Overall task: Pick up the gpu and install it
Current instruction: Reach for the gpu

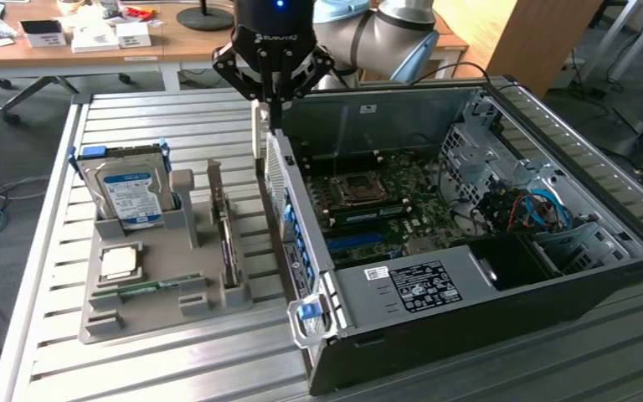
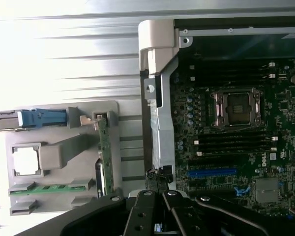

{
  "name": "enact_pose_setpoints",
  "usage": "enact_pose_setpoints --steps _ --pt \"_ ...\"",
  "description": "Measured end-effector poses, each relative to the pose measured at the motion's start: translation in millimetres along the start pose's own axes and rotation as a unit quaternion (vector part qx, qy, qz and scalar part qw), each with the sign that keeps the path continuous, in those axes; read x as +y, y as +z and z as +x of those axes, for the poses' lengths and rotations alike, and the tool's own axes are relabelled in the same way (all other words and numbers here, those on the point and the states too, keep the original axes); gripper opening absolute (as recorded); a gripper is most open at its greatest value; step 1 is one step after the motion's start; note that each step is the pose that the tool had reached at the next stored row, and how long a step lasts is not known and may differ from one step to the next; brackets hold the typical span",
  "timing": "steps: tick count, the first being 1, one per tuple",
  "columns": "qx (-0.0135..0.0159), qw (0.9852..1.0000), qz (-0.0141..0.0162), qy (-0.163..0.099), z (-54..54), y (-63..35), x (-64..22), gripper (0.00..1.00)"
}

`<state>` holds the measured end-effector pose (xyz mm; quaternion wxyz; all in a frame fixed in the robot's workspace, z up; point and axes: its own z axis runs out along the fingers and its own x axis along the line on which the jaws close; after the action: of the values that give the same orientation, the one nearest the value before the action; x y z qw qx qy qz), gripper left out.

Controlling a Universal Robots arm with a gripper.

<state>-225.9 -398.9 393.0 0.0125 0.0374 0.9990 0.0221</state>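
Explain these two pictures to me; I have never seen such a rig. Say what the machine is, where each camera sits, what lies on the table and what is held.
The machine is a robot arm ending in a gripper, a two-fingered clamp. One picture comes from a camera off the arm, the other from one on its wrist. On the slatted table lies an open computer case beside a grey holder with a hard drive, a processor chip, a memory stick and the gpu, standing on edge. The gripper is shut near the case's rim; it does not hold the gpu.
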Motion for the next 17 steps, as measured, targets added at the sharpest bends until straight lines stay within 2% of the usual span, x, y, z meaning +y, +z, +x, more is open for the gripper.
enact_pose_setpoints --steps 17 --pt "0.0000 1.0000 0.0000 0.000 29.7 -0.7 -2.2 0.11"
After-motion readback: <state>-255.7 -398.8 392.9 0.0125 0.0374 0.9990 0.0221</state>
